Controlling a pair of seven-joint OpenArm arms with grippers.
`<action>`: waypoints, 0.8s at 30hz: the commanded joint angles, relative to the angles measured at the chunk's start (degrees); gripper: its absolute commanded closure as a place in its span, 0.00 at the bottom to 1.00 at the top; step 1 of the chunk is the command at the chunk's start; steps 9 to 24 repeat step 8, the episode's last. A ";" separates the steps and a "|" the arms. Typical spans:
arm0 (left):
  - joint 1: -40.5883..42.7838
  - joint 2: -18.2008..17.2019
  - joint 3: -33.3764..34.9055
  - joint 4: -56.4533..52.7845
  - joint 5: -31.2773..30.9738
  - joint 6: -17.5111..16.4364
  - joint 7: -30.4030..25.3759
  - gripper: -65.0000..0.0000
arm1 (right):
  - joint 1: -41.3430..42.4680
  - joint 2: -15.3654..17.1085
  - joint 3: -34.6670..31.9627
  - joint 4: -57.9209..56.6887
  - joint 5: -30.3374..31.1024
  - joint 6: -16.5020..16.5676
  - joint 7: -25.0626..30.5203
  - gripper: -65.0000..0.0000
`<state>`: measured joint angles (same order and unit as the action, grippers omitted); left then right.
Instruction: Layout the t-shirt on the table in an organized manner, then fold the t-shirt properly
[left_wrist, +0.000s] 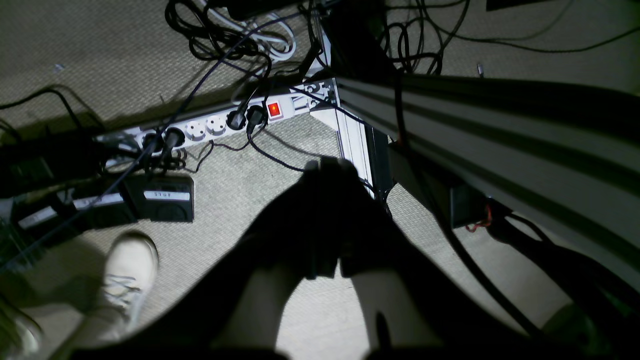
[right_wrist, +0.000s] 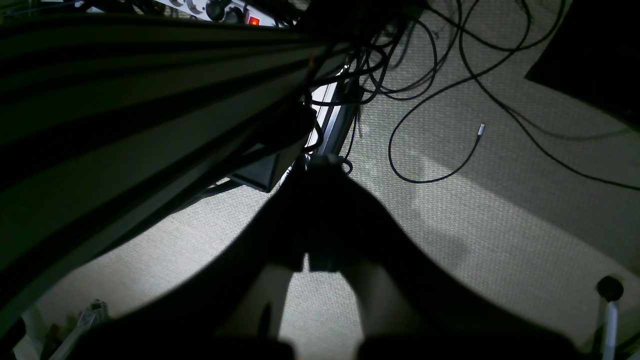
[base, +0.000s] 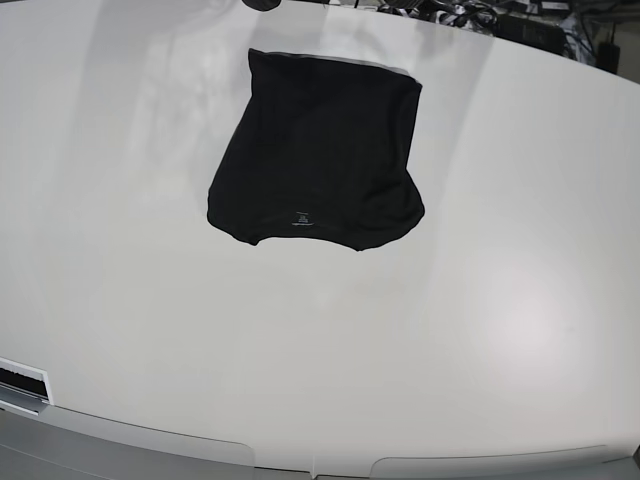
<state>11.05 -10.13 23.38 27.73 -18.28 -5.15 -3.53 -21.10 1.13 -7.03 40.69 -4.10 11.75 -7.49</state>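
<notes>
The black t-shirt (base: 320, 150) lies flat on the white table (base: 400, 350) toward the far middle, in a compact, roughly square shape. Its collar end with a tiny white label (base: 300, 216) faces the near side. No arm shows in the base view. Both wrist cameras look down at the carpeted floor beside the table frame. My left gripper (left_wrist: 327, 166) is a dark silhouette with its fingers together and nothing between them. My right gripper (right_wrist: 322, 162) looks the same, shut and empty. Neither gripper is near the shirt.
Under the left wrist lie a white power strip (left_wrist: 220, 125) with a lit red switch, tangled cables, black foot pedals (left_wrist: 160, 197) and a white shoe (left_wrist: 127, 270). An aluminium frame beam (left_wrist: 490, 130) runs alongside. Loose cables (right_wrist: 435, 150) cross the carpet under the right wrist.
</notes>
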 joint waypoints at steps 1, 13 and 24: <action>-0.31 -0.22 0.37 0.57 -0.72 -0.37 -0.74 1.00 | 0.15 -0.48 -0.11 0.39 0.59 0.68 1.27 1.00; -2.12 -0.37 0.55 0.61 -1.33 -0.59 1.16 1.00 | 0.66 -0.52 -0.11 0.39 0.61 1.42 0.90 1.00; -2.12 -0.37 0.55 0.61 -1.33 -0.59 1.16 1.00 | 0.66 -0.52 -0.11 0.39 0.61 1.42 0.90 1.00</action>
